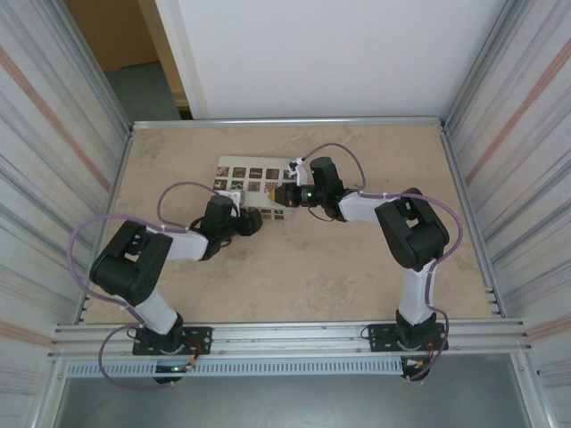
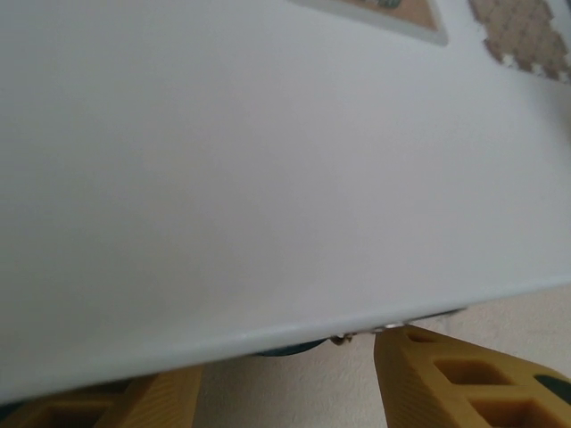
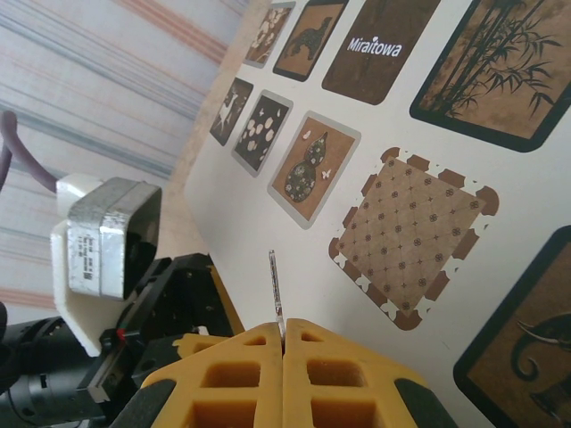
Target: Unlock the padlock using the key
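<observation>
a beige table (image 1: 312, 267) carries a white box (image 3: 234, 209) with brown-patterned squares. the right gripper (image 3: 284, 326) hangs over the box, its yellow fingers pressed together on the key (image 3: 276, 285), a thin silvery blade sticking straight out from their tips. the left gripper (image 2: 290, 361) sits at the box's near edge with its fingers apart. ahead of them, between the tips, a dark blue sliver of the padlock (image 2: 285, 349) peeks from under the box edge.

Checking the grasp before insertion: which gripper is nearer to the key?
Right. The right gripper has its fingers shut on the key, which pokes out over the white box. The left gripper sits beside it at the box's edge, not touching the key.
</observation>
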Controlling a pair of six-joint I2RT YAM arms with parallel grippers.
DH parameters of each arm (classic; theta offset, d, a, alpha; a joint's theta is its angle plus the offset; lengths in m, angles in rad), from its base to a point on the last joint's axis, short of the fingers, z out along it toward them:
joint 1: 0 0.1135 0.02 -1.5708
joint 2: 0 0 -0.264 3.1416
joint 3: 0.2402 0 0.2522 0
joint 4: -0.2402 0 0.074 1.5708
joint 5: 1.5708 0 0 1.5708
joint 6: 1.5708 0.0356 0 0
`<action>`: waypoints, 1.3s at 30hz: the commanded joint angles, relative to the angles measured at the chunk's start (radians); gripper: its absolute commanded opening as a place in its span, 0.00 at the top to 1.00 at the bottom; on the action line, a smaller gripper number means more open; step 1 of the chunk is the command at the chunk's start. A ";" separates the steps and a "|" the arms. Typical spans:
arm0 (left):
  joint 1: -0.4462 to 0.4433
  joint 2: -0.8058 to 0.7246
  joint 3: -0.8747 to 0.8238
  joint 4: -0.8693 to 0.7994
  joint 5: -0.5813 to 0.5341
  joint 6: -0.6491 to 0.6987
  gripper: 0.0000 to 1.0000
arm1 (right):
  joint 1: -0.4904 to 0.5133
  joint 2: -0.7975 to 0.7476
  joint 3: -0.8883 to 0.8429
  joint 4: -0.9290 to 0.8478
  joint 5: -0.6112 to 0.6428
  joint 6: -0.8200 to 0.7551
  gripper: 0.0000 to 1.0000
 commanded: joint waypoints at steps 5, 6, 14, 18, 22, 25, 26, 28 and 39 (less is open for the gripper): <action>-0.003 0.040 0.011 0.052 -0.019 -0.004 0.49 | 0.038 0.040 -0.043 -0.173 0.021 0.022 1.00; -0.003 0.045 0.012 0.054 -0.017 -0.008 0.50 | 0.038 0.040 -0.043 -0.172 0.022 0.022 1.00; -0.004 0.073 0.015 0.075 -0.019 -0.029 0.56 | 0.040 0.039 -0.044 -0.173 0.024 0.022 1.00; -0.006 0.077 0.018 0.078 -0.026 -0.033 0.56 | 0.041 0.039 -0.046 -0.172 0.025 0.022 1.00; -0.014 0.083 0.031 0.073 -0.025 -0.033 0.56 | 0.042 0.040 -0.044 -0.172 0.026 0.022 1.00; -0.022 0.089 0.044 0.063 -0.028 -0.031 0.55 | 0.043 0.039 -0.046 -0.172 0.026 0.022 1.00; -0.025 0.091 0.046 0.061 -0.031 -0.029 0.55 | 0.043 0.038 -0.046 -0.173 0.027 0.022 1.00; -0.029 0.090 0.049 0.057 -0.038 -0.030 0.54 | 0.042 0.037 -0.046 -0.172 0.027 0.022 1.00; -0.042 0.098 0.072 0.049 -0.044 -0.031 0.60 | 0.049 0.032 -0.044 -0.172 0.027 0.023 1.00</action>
